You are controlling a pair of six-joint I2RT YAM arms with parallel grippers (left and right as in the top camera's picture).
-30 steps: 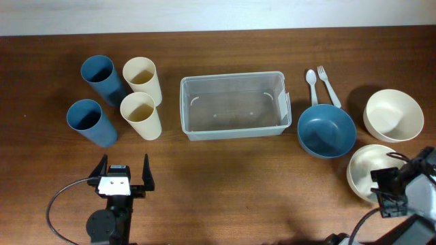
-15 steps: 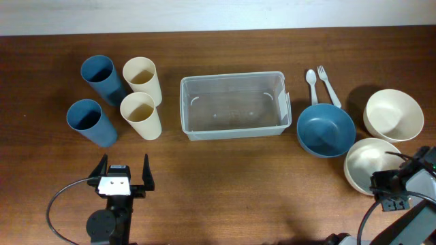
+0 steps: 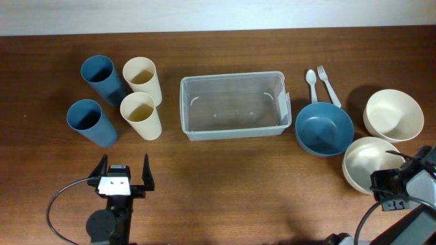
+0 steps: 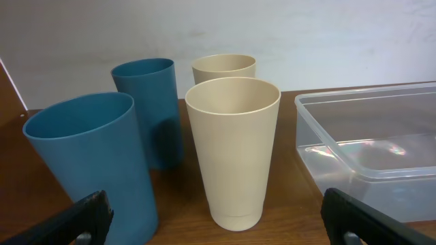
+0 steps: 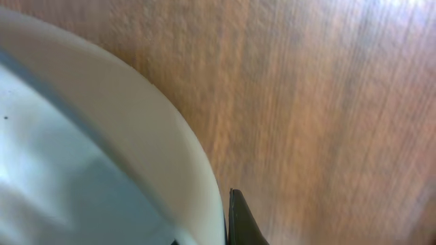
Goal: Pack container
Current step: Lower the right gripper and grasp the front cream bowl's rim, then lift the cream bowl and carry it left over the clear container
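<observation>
My left fingers stand wide and empty, with four cups straight ahead and the clear container ahead and off to their right on the desk. My right fingers are pinched shut on the rim of the near cream bowl. The container is well ahead-left of them, past the blue bowl.

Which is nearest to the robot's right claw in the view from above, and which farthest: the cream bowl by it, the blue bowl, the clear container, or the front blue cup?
1. Near cream bowl: front right, its rim at the right gripper.
2. Blue bowl: just left of that bowl, farther back.
3. Container: mid-table.
4. Front blue cup: far left.
</observation>
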